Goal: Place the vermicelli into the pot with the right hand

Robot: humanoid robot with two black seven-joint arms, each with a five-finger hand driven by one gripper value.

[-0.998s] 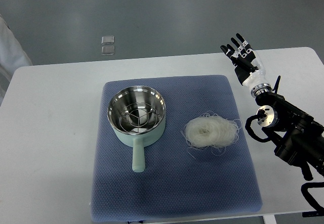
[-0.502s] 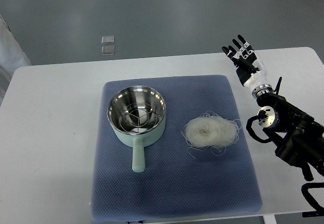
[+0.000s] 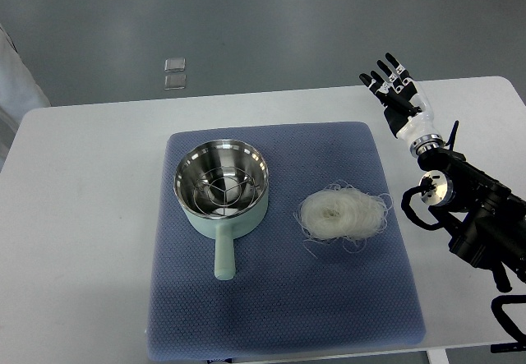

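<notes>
The right hand (image 3: 399,97) is hovering over the table's (image 3: 82,216) far right edge, fingers (image 3: 386,70) spread, holding nothing. The vermicelli (image 3: 341,215) is lying on the blue mat (image 3: 279,298), just right of the pot (image 3: 222,190).

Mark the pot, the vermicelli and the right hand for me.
pot (image 3: 200,222): top view, pale green outer wall near the handle.
vermicelli (image 3: 342,214): top view, middle of the white nest on the blue mat.
right hand (image 3: 398,96): top view, palm, fingers spread, holding nothing.
</notes>
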